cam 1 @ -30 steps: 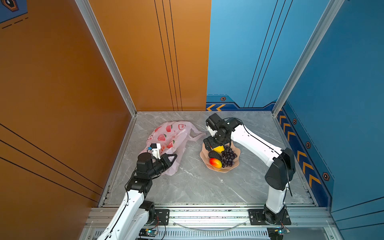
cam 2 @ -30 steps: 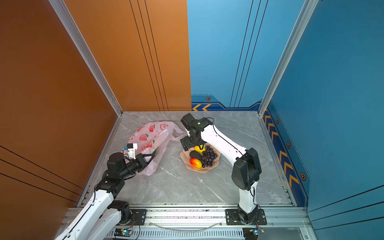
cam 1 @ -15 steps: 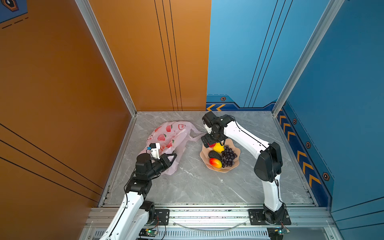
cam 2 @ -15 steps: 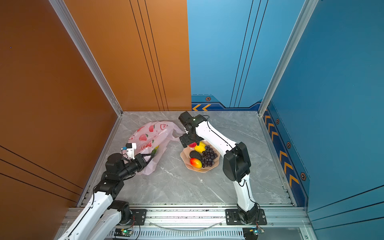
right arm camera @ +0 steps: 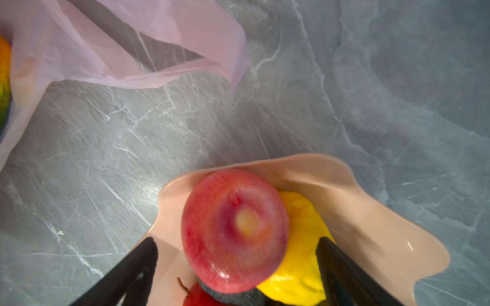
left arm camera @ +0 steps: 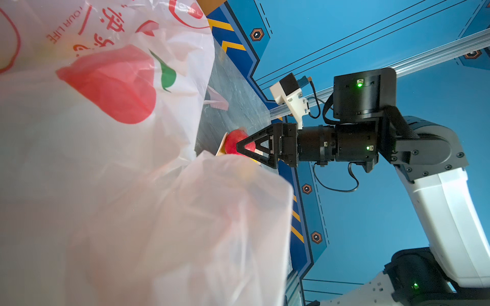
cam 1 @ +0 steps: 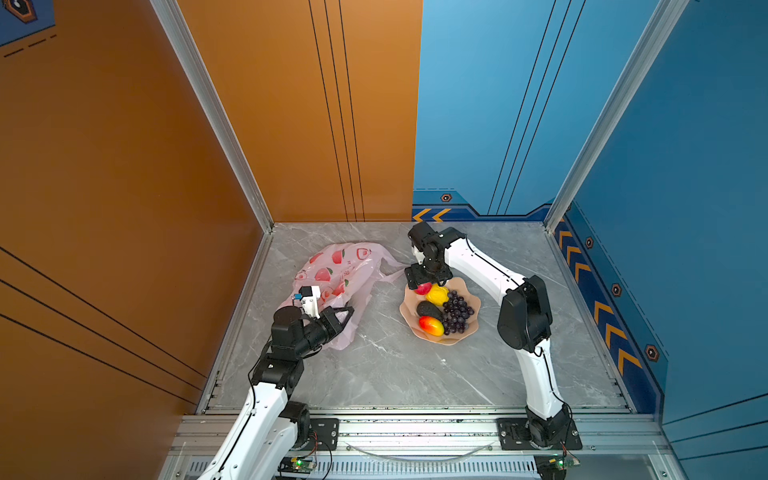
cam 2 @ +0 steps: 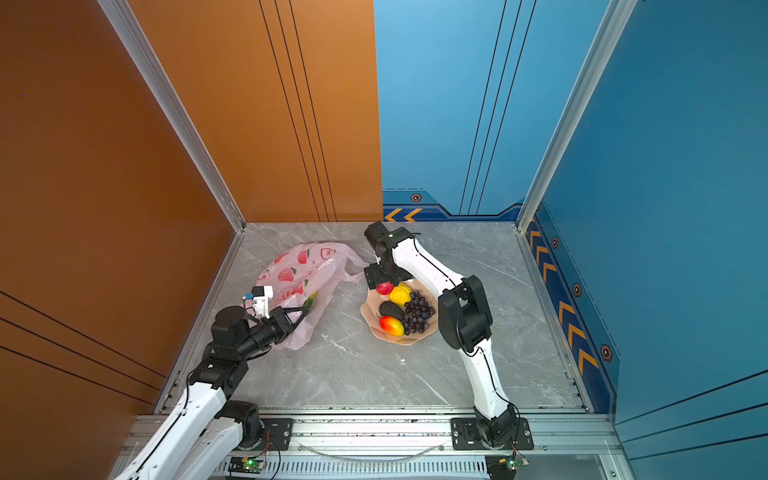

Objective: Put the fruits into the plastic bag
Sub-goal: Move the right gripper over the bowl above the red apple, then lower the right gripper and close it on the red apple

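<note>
The red apple (right arm camera: 234, 230) rests at the far rim of the peach bowl (right arm camera: 371, 212), mid-tabletop (cam 1: 395, 374), against a yellow fruit (right arm camera: 299, 265); the right claw (right arm camera: 237, 242) straddles it, spread, touching neither side, its arm arched over from the near edge, wrist pointing down; the plastic bag (cam 1: 332, 266) lies toward the far-left corner; the left claw (cam 1: 347, 313), pressed together on its near edge, likely holds the mouth open, forearm low.
</note>
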You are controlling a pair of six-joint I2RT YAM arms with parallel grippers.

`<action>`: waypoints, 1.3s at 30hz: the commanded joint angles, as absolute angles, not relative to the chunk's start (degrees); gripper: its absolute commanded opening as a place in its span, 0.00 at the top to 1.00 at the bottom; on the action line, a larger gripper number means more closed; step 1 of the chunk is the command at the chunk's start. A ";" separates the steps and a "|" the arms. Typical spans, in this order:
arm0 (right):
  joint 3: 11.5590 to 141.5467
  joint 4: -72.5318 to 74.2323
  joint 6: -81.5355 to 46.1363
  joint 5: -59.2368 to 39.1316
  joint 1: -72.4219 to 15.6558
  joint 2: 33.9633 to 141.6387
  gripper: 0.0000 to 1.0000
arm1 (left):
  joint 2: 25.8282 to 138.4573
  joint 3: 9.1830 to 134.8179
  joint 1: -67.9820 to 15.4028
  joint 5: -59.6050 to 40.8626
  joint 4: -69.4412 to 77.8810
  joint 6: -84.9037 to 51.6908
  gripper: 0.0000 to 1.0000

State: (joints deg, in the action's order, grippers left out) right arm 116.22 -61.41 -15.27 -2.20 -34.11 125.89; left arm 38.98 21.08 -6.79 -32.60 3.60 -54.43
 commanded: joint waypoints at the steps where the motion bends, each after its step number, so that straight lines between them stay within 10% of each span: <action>1: 118.04 -60.83 -16.70 -3.71 -34.01 127.39 0.11 | 39.02 20.88 -6.50 -32.34 5.19 -54.32 1.00; 39: 112.44 -57.00 -18.54 -2.11 -33.23 119.30 0.42 | 39.86 21.31 -6.42 -33.01 5.89 -54.73 1.00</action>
